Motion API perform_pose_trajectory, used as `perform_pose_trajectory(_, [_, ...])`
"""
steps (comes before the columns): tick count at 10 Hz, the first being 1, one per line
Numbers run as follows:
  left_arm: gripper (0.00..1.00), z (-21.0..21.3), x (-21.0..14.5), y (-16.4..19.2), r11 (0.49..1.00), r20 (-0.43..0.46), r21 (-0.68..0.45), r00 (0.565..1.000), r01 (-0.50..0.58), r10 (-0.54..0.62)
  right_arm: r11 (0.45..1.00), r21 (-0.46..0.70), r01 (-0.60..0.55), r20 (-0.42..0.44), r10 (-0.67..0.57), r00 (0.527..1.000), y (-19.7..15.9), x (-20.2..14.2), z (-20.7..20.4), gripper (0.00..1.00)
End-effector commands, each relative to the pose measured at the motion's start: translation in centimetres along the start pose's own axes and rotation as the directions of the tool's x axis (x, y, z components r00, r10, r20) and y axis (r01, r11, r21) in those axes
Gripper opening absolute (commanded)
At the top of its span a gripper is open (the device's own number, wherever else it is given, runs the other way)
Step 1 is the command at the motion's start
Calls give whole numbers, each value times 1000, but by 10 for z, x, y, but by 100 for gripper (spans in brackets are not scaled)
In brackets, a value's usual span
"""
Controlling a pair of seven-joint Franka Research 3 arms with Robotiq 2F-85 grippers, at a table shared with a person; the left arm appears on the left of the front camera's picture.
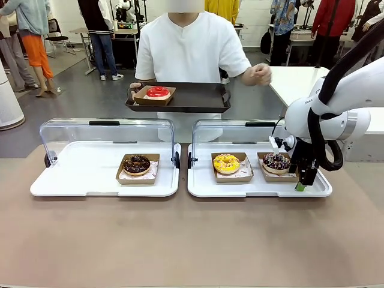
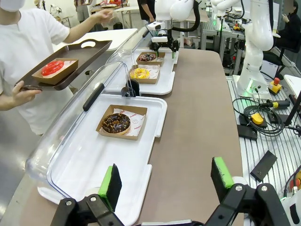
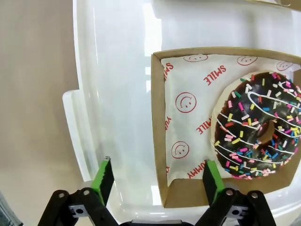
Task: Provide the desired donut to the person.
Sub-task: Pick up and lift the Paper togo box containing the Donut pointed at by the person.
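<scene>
Right gripper lower centre, jaws apart astride carton wall, nothing clamped; liner print "SMILE" beside sprinkle donut. Left gripper wide, empty.

Bright, even overhead light with soft shadows. Glare washes out the white tray at upper centre of the right wrist view. Wrist views bow at the edges.

Glossy plast. tray, cardbd box, iced donut

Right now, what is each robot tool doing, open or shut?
Left tool: open, holding nothing.
Right tool: open, astride one wall of the cardboard box under the sprinkled donut, gripping nothing.
</scene>
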State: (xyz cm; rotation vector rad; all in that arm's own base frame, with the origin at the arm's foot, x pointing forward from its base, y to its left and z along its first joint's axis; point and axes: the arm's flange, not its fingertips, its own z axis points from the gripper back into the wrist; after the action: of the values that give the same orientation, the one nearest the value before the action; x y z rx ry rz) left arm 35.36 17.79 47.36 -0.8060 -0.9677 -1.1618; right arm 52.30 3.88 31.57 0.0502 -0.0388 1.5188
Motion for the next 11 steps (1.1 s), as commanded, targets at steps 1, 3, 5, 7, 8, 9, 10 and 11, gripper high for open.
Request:
perform_pose_trajectory(1, [100,0,0,-1,1000,18,2,1000,8,-8,999,21,-35,-12,35,999,-5,-1,-6,40])
perform_pose_trajectory(3, [100,0,0,-1,1000,18,2,1000,8,-8,999,18,-37,-9,38,999,-5,-1,-6,0])
perform_pose_trajectory(5, [100,0,0,-1,1000,18,2,1000,8,-8,999,19,-39,-11,39,999,-4,0,-7,0])
perform_pose_trajectory(7, [100,0,0,-1,1000,18,2,1000,8,-8,999,17,-40,-7,40,999,-4,0,-7,0])
perform_pose_trajectory(8, [100,0,0,-1,1000,18,2,1000,8,-8,999,16,-41,-6,41,999,-4,0,-7,0])
perform_pose_trajectory(9, [100,0,0,-1,1000,18,2,1000,8,-8,999,15,-43,-7,43,999,-4,0,-7,0])
perform_pose_trajectory(10, [100,0,0,-1,1000,18,2,1000,8,-8,999,14,-45,-8,45,999,-3,0,-7,0])
perform_pose_trajectory(11, [100,0,0,-1,1000,18,2,1000,8,-8,999,10,-51,-7,51,999,-1,0,-5,0])
